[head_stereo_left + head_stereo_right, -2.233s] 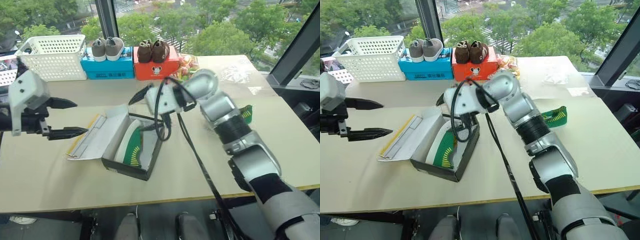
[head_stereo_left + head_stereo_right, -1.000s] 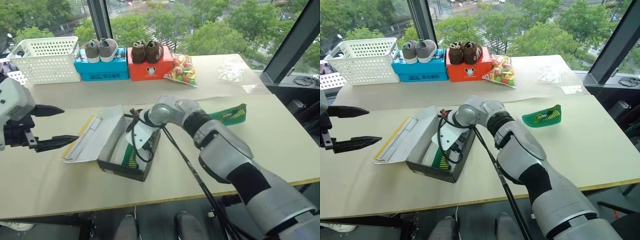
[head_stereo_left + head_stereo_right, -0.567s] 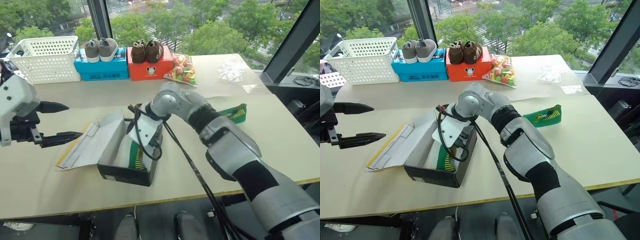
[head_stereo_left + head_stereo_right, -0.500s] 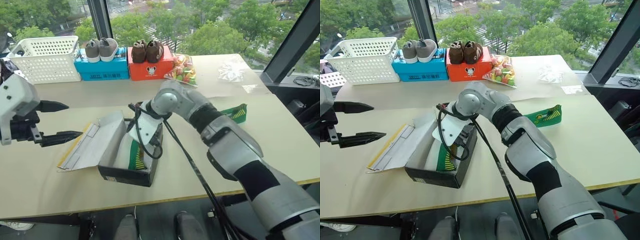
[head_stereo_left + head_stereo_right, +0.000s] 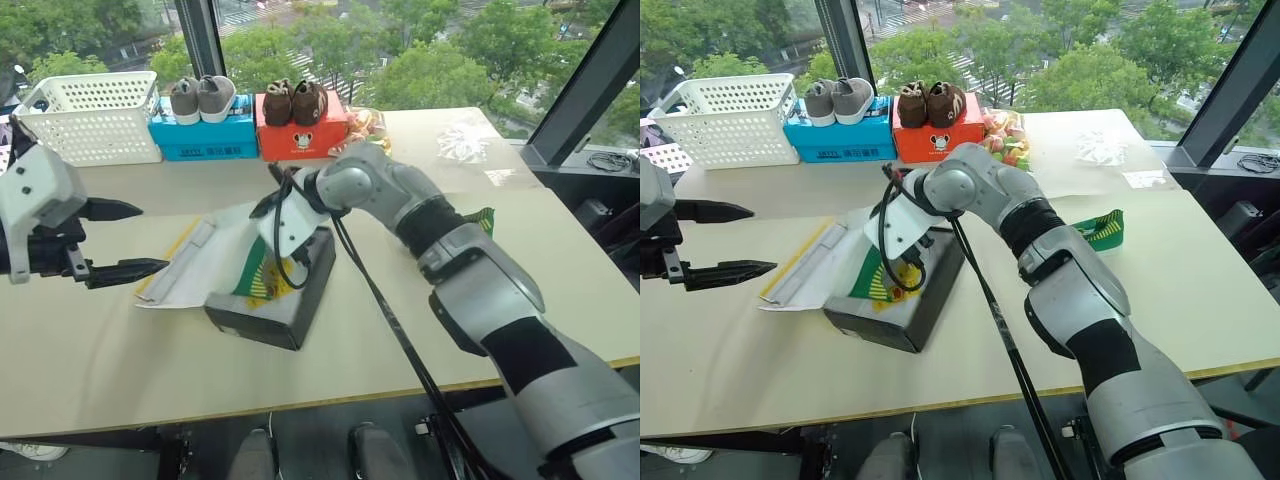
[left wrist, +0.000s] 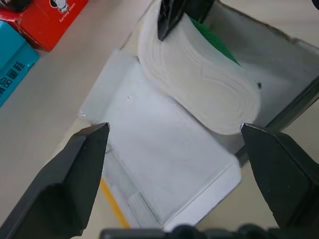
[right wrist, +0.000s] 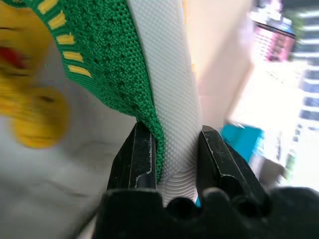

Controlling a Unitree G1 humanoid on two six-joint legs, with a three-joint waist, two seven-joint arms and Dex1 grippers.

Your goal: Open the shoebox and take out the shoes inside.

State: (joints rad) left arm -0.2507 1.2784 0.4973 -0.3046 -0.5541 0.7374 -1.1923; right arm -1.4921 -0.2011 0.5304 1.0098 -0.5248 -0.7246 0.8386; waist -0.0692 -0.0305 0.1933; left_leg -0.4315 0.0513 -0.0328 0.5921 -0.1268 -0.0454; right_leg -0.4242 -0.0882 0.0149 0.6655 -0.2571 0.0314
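The cardboard shoebox [image 5: 270, 300] sits near the middle of the table [image 5: 100, 370], black-walled, its flap-like lid [image 5: 190, 265] folded out flat toward the robot's left with white inner face up. One green knit shoe [image 7: 114, 64], yellow-striped along the trim with a pale ribbed sole, hangs over the open box, pinched at sole and upper between the right gripper's [image 7: 172, 154] black fingers. A second green shoe [image 5: 1095, 230] lies on the table well to the right. The left gripper [image 5: 120, 240] hovers left of the lid, fingers spread wide, holding nothing. Along the far edge stand a white perforated plastic basket [image 5: 95, 115], a blue box [image 5: 205, 135] and an orange-red box [image 5: 300, 130], each box carrying a pair of shoes.
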